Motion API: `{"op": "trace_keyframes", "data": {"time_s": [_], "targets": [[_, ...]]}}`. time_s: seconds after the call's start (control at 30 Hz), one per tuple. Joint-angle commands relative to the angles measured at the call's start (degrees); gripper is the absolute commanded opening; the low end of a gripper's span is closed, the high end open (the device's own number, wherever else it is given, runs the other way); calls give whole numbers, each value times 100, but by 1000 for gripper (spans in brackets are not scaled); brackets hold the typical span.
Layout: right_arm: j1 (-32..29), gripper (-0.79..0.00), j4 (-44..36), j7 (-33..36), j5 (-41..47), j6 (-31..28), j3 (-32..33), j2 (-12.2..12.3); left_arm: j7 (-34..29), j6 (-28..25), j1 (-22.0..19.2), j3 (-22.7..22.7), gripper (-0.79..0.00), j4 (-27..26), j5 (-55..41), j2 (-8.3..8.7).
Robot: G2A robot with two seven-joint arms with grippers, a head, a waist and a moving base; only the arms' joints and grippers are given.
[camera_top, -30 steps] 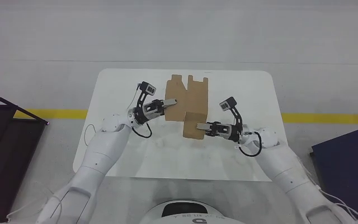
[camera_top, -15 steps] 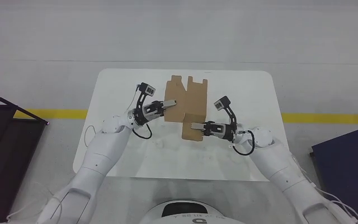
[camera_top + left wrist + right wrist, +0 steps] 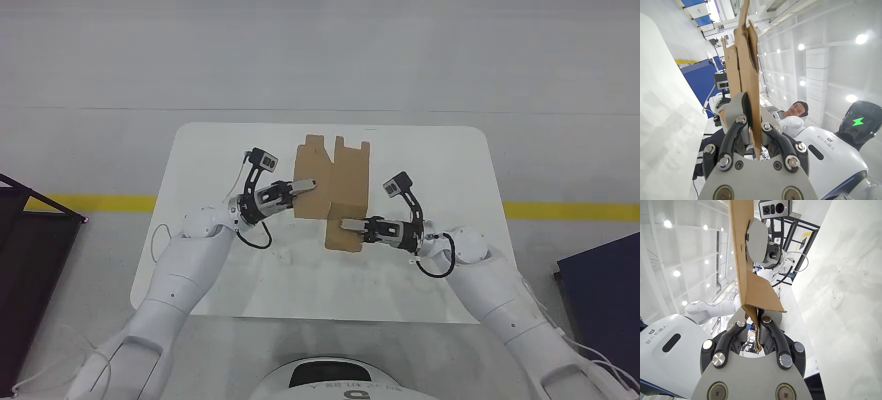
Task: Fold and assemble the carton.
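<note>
Change over the last second: the right gripper (image 3: 362, 228) had slid a little toward the robot's left, in toward the middle of the desk (image 3: 440, 160). It carried the near flap (image 3: 342, 235) of the carton (image 3: 335, 185) with it. The left gripper (image 3: 308, 184) had hardly moved and went on holding its edge.
- Reading: one arm anchored the sheet while the other pushed inward. That looked like the start of bending a panel along its crease.
- The fold was barely begun. Most of the assembly remained to be done.

Grips:
- The left gripper was pressed onto the carton's left edge, with the board pinched edge-on between its fingers (image 3: 745, 106).
- The right gripper was pinching the end of the near flap, fingers (image 3: 763, 328) close together on the cardboard.

Carton:
- Plain brown corrugated board, still mostly a flat blank.
- It hung between the two grippers over the far middle of the desk and appeared lifted clear of the surface.
- The far end showed notched, stepped flap tabs.
- At the near end, the right wrist view showed one panel angled away from the main sheet along a crease, so the sheet was starting to open there.
- The cut edges looked rough, and the layers were slightly parted along the edge the left gripper held.
</note>
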Motion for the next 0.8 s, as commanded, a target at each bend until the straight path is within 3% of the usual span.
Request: {"op": "trace_keyframes", "data": {"time_s": [0.0,0.07,0.13,0.17,0.2,0.23,0.53,0.77], "targets": [[-9,-600,-10,-6,-4,16,5,-2,4,-2,-2,7,-785,10,1,-3],[-11,-613,-12,-7,-13,26,12,-5,4,-6,-5,12,-785,19,-8,-6],[-7,-785,-25,-19,-83,35,10,-8,16,9,-1,17,-785,38,-61,-13],[-5,-785,-28,-51,-144,32,16,-7,21,19,-4,16,-785,52,-84,-15],[8,-785,-26,-116,-291,17,34,-2,32,18,-15,8,-533,77,-77,-15],[20,-785,-78,-167,-500,-50,42,3,58,24,-26,-3,-22,104,-64,-13],[-324,-785,-1232,-1336,-3446,-437,528,172,472,-368,-27,-492,0,150,93,86],[-1115,-785,-2937,-2417,-6352,104,1177,340,858,-610,203,-1003,0,-5,514,231]]}}
